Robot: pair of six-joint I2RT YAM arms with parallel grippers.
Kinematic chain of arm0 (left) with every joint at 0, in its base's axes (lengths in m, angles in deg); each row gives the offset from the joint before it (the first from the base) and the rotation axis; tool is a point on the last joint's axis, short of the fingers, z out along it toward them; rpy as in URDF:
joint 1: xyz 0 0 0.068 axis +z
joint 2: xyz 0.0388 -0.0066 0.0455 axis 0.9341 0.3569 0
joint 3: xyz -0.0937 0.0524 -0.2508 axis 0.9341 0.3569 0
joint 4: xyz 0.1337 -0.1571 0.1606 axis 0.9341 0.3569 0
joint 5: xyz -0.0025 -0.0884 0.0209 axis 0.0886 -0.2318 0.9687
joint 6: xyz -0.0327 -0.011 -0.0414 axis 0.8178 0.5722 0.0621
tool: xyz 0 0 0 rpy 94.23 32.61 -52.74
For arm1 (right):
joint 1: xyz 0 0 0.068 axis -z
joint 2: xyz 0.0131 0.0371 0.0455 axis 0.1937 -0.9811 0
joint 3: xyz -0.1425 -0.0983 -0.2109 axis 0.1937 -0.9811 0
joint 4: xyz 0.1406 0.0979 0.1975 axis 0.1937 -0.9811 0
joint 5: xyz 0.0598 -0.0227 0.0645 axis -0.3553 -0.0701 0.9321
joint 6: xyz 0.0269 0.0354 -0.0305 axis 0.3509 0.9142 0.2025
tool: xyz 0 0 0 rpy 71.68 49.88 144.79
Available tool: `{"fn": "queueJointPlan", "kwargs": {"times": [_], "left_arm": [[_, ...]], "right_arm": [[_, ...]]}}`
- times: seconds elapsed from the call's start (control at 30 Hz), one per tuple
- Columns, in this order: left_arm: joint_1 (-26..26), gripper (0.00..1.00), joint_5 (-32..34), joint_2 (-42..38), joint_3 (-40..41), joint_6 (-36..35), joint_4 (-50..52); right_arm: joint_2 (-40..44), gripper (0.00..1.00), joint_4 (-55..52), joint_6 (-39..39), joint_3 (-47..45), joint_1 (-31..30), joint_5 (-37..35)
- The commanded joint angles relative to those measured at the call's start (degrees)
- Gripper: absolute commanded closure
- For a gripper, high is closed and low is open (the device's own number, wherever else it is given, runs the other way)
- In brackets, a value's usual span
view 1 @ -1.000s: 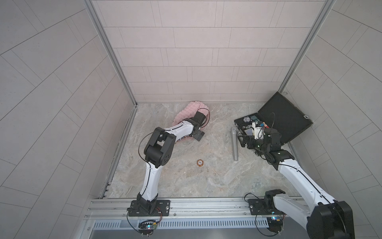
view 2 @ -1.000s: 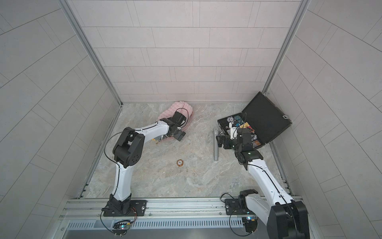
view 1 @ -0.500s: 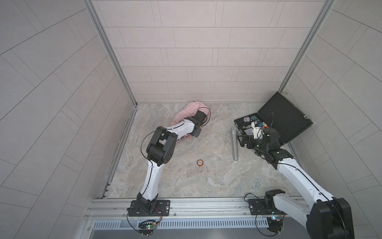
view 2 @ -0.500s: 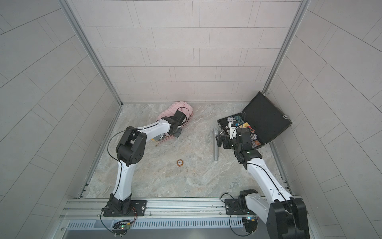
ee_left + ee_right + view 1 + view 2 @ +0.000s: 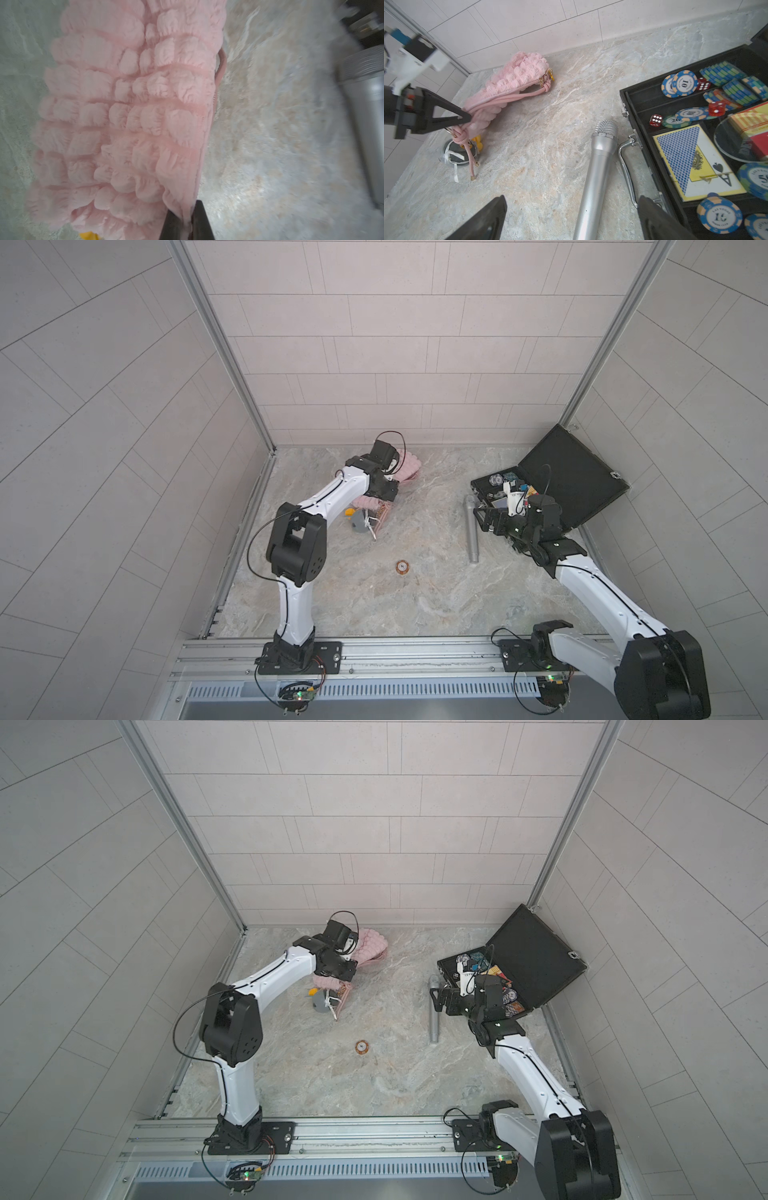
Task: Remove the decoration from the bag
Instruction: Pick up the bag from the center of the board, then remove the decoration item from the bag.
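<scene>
Toward the far left of the marble tabletop we find the pale-pink quilted bag, lying on its side near the back wall. Its decoration, a grey charm with a yellow part and a white ribbon, rests on the table at the bag's near end, just beside the knot of the cord strap. We see the left gripper clamped on the fabric at the bag's edge. The right gripper hangs with jaws wide apart, holding nothing, over the silver microphone. Beside the microphone, an open black case holds chips, dice and cards. A small copper-coloured ring lies mid-table.
</scene>
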Motion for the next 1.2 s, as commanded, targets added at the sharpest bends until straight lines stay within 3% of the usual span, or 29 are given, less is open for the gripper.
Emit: {"fn": "queueJointPlan", "kwargs": {"times": [0.0,0.17,0.37,0.6,0.8,1.17], "left_arm": [[1.13,1.0,-14.23,-4.75,-1.49,5.94,2.1],[3.83,1.0,-31.95,-9.41,0.34,18.74,-4.43],[4.09,1.0,-40.14,-12.09,1.57,30.23,-10.37],[3.91,1.0,-43.14,-14.97,8.37,46.08,-24.64],[3.68,1.0,-42.45,-16.22,7.49,45.86,-22.55],[2.81,1.0,-32.14,-20.05,9.65,46.7,-17.33]], "right_arm": [[-0.37,0.0,2.72,1.76,1.35,-0.56,2.72],[-1.13,0.0,4.43,2.15,3.73,-2.79,4.87],[-1.54,0.01,7.73,2.02,5.54,-5.83,8.59],[-1.58,0.05,8.58,-2.67,7.95,-13.15,8.58],[-1.22,0.14,10.05,-7.47,8.03,-16.85,8.3],[-0.69,0.27,8.25,-19.83,11.63,-32.16,-0.89]]}}
